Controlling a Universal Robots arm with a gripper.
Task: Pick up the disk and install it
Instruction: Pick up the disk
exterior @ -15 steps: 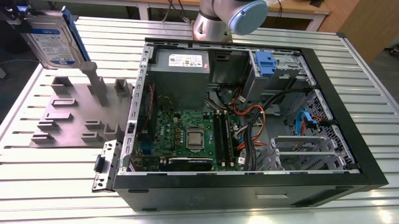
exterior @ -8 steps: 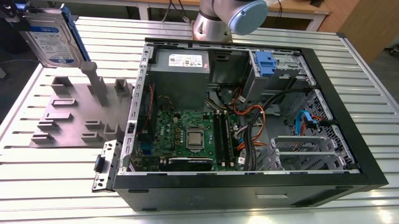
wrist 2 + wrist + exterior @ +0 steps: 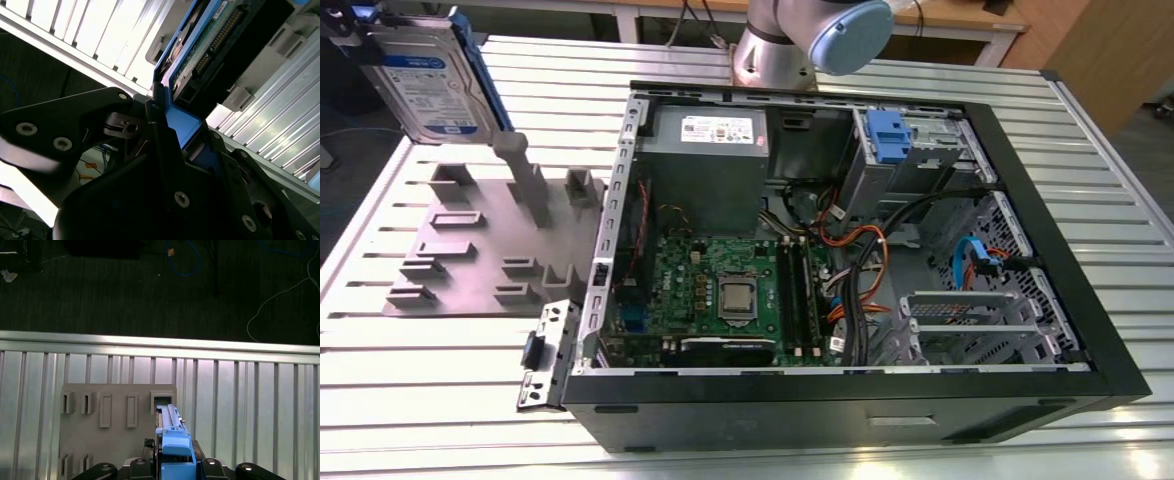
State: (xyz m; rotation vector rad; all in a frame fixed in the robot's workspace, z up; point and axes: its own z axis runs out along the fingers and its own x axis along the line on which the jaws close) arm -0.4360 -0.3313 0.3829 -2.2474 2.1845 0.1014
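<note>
The disk (image 3: 430,80), a silver-grey drive with a white-and-blue label in a blue carrier, hangs upright in the air at the exterior view's upper left. It is above the grey fixture plate (image 3: 480,240) and clear of it. My gripper (image 3: 340,35) reaches in from the corner beside it. In the second wrist view my gripper (image 3: 182,125) is shut on the carrier's blue end, and the disk's green circuit board (image 3: 200,55) faces the camera. In the first wrist view the disk's carrier (image 3: 175,447) sits between my black fingers, over the fixture plate (image 3: 115,430).
The open computer case (image 3: 1067,300) lies on the slatted metal table (image 3: 427,400). It holds a grey power supply (image 3: 707,130), the green mainboard (image 3: 720,290), loose cables and a blue-fronted drive bay (image 3: 891,135). An upright post (image 3: 516,160) rises from the fixture plate.
</note>
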